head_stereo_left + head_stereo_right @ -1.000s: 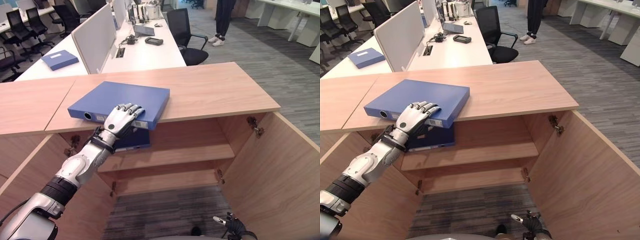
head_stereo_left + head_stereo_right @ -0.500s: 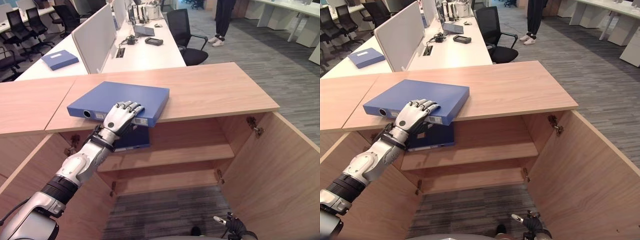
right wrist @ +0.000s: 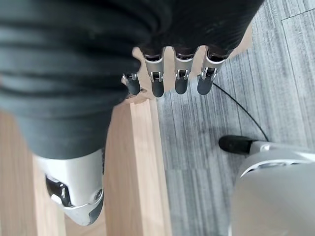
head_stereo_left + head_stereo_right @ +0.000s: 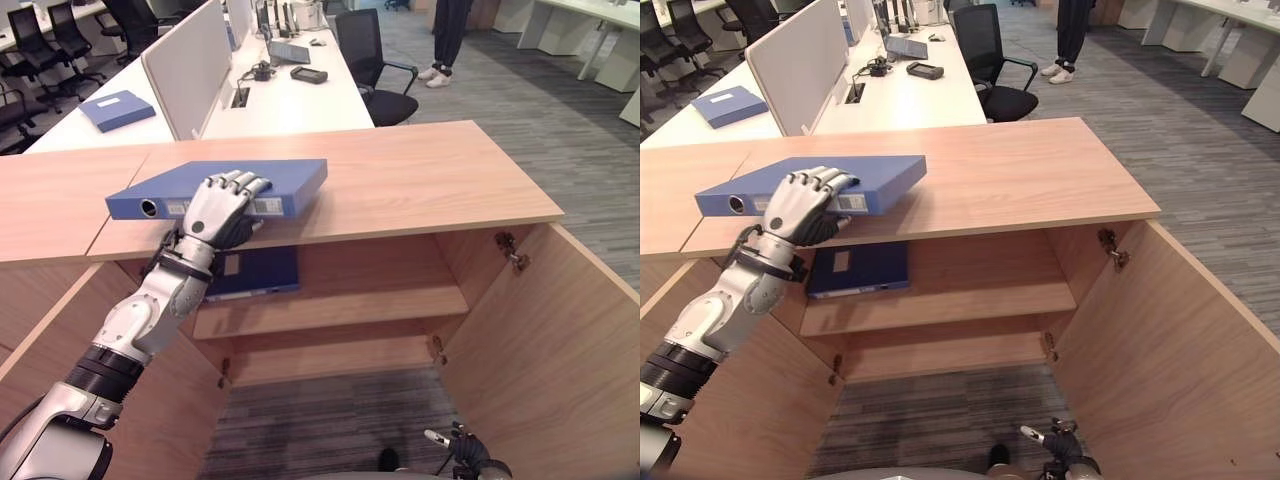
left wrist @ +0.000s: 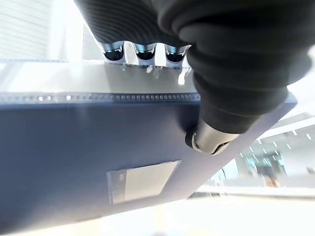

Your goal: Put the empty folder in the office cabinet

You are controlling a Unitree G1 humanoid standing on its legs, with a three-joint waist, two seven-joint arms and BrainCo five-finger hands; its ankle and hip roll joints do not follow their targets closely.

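A blue folder sits at the front left of the wooden cabinet top, its spine towards me and its near edge raised. My left hand is shut on that spine edge, fingers curled over the top and thumb under the folder. A second blue folder lies on the cabinet's upper shelf, just below. My right hand hangs low by the floor in front of the cabinet, fingers straight and holding nothing.
Both cabinet doors stand open; the right door juts out towards me. Behind the cabinet is a white desk with another blue folder, a black office chair and a person's legs.
The folder has slid to the left and its near edge has come up off the cabinet top, with my left hand gripping its spine. The right hand has stayed low.
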